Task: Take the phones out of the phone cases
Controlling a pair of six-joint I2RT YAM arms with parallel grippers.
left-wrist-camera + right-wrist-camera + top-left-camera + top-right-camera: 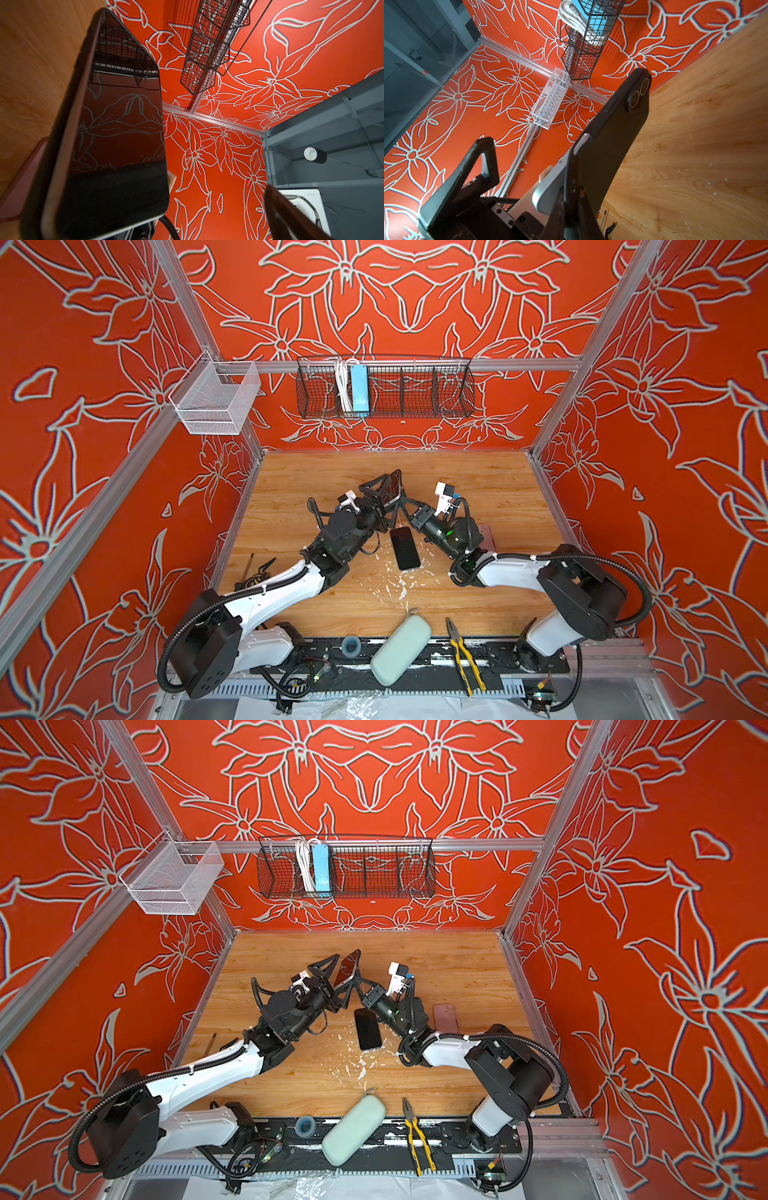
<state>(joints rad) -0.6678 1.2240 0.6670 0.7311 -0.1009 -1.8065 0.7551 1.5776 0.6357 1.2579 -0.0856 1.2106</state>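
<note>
walls: orange-red panels with grey-white outlined flowers on three sides | frame: silver aluminium rails | tabletop: light wooden board, scattered white flecks near front | back rail: black wire basket | left rail: white mesh basket | light: bright, even

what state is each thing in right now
left gripper: open, gripping nothing
right gripper: shut on the phone case
phone case: held off the table, peeled off one corner
phone: screen dark, mostly inside the phone case
second phone: flat on the table, screen dark
glasses case: closed
white mesh basket: empty
</note>
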